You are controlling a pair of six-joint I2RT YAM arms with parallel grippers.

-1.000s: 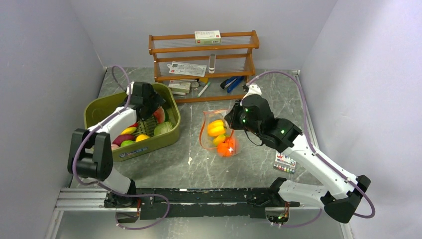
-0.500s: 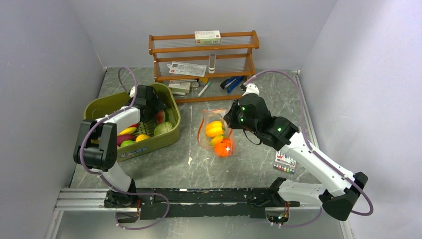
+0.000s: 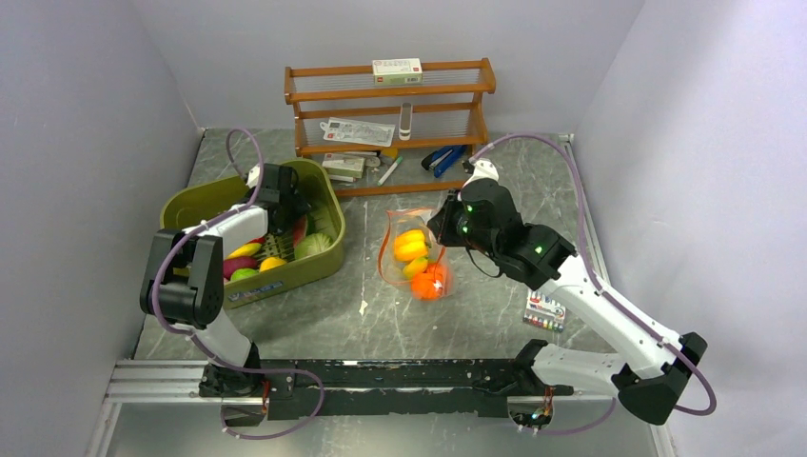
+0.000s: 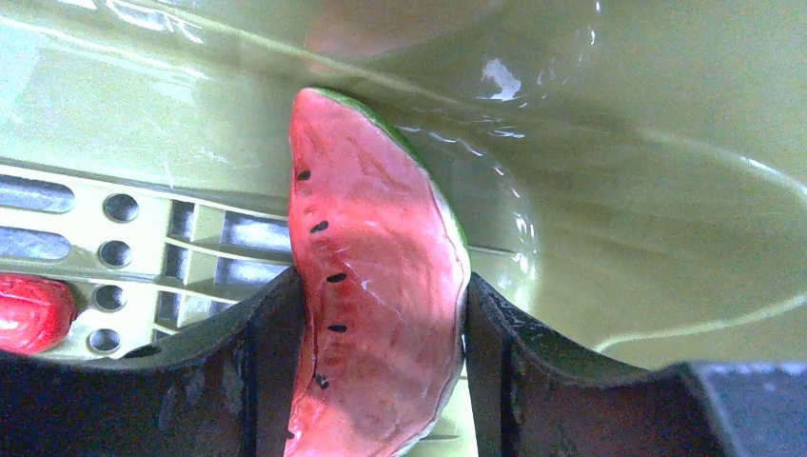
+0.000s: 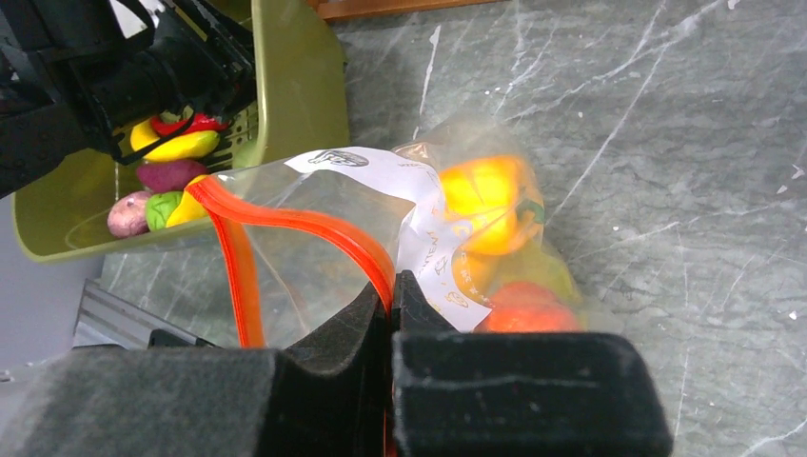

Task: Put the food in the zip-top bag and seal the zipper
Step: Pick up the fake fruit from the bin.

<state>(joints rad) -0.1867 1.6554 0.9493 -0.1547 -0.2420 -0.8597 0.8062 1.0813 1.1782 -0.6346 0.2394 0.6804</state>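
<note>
My left gripper (image 3: 293,219) is inside the olive-green tub (image 3: 328,269), shut on a red watermelon slice (image 4: 376,286) with a green rind. Other toy food (image 3: 255,257) lies in the tub. My right gripper (image 3: 440,225) is shut on the orange-red zipper (image 5: 314,227) of the clear zip-top bag (image 3: 414,255) and holds its mouth open. The bag holds a yellow pepper (image 5: 487,200), an orange round (image 5: 528,305) and a green-yellow piece. The bag hangs above the grey table.
A wooden rack (image 3: 390,114) with white packets stands at the back. A blue stapler (image 3: 442,157) lies at its foot. A small printed card (image 3: 544,312) lies on the table to the right. The tub's walls (image 4: 619,124) close round the left gripper.
My left gripper has dropped lower into the tub and closed on the watermelon slice. My right gripper with the bag has barely moved.
</note>
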